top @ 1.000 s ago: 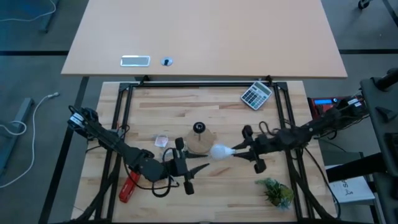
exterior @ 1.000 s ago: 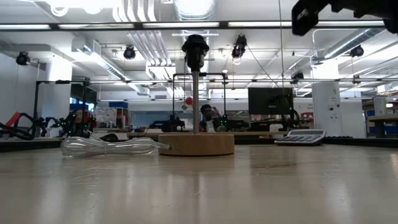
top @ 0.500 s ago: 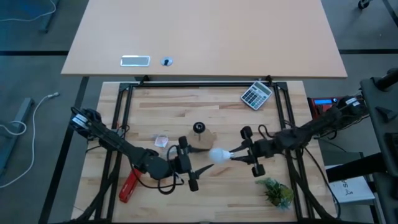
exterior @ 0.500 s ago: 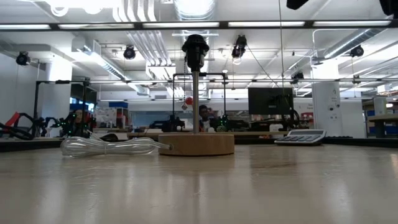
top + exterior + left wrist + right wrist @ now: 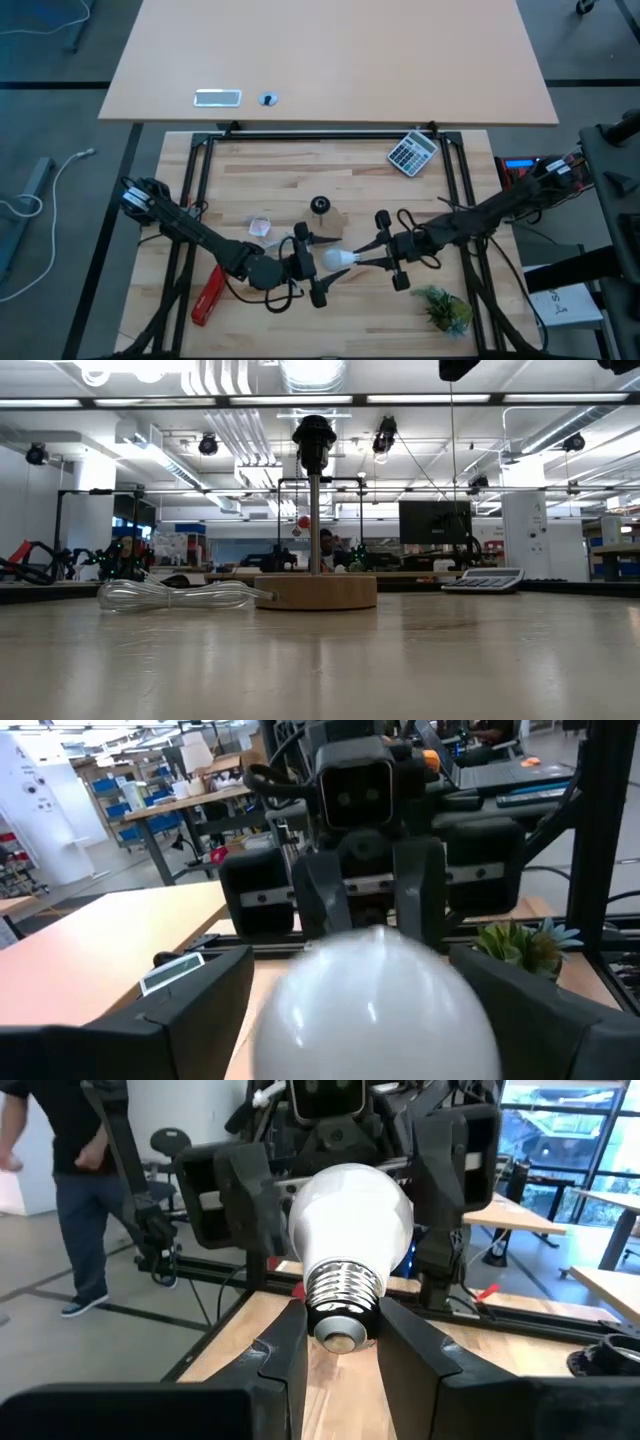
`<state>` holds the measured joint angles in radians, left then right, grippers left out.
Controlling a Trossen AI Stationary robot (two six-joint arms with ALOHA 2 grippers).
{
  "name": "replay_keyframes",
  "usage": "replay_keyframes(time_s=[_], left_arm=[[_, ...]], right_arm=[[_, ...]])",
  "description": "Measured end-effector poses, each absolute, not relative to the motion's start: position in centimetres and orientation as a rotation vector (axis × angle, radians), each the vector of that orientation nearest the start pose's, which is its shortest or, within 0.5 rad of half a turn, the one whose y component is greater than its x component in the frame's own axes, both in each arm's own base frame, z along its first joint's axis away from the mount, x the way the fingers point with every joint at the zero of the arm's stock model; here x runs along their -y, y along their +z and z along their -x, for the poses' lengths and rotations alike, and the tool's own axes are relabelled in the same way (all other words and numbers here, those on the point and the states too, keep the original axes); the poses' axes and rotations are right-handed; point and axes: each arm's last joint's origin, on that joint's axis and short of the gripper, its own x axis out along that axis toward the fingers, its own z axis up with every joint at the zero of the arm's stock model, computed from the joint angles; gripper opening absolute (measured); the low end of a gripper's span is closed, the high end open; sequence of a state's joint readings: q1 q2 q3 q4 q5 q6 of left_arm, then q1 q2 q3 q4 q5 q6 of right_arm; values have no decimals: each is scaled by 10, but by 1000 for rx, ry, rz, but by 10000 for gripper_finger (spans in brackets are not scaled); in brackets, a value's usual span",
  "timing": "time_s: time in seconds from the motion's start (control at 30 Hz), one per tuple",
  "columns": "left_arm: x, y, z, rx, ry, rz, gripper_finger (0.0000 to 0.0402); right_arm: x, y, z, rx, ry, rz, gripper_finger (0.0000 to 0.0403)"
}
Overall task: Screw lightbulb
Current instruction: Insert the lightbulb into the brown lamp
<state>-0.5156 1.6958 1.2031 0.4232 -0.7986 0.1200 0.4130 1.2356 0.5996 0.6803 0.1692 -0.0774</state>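
The lightbulb [image 5: 338, 260] hangs in mid-air near the front of the table, between the two grippers and just in front of the round wooden lamp base [image 5: 322, 226]. The right gripper [image 5: 340, 1342] pinches it by the ribbed metal screw end, while the left gripper [image 5: 322, 268] stands spread wide, its fingers [image 5: 195, 995] on either side of the white globe without closing on it. The bulb is probably light, smooth and easily cracked, so a grip on the globe wants broad, gentle contact around its widest part; the threaded end must stay bare if it is to enter the black socket [image 5: 314, 435]. In the left wrist view the globe fills the foreground and hides its own screw end. In the low view the bulb is out of frame. Whether the left fingers touch the glass cannot be made out.
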Motion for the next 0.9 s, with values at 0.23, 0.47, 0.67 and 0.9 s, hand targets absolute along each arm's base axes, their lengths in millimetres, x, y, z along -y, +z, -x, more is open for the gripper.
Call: replay_keyframes(time_s=[0.23, 0.47, 0.67, 0.9], left_arm=[[173, 296, -345, -74, 224, -155, 280], [173, 294, -345, -96, 222, -155, 246], [173, 294, -345, -97, 223, -157, 258], [172, 293, -345, -104, 225, -163, 239]], right_arm=[[-102, 260, -244, 48, 248, 67, 87], [-102, 261, -243, 49, 253, 67, 87], [-102, 261, -243, 49, 253, 66, 87], [-102, 258, -243, 10, 254, 44, 133]])
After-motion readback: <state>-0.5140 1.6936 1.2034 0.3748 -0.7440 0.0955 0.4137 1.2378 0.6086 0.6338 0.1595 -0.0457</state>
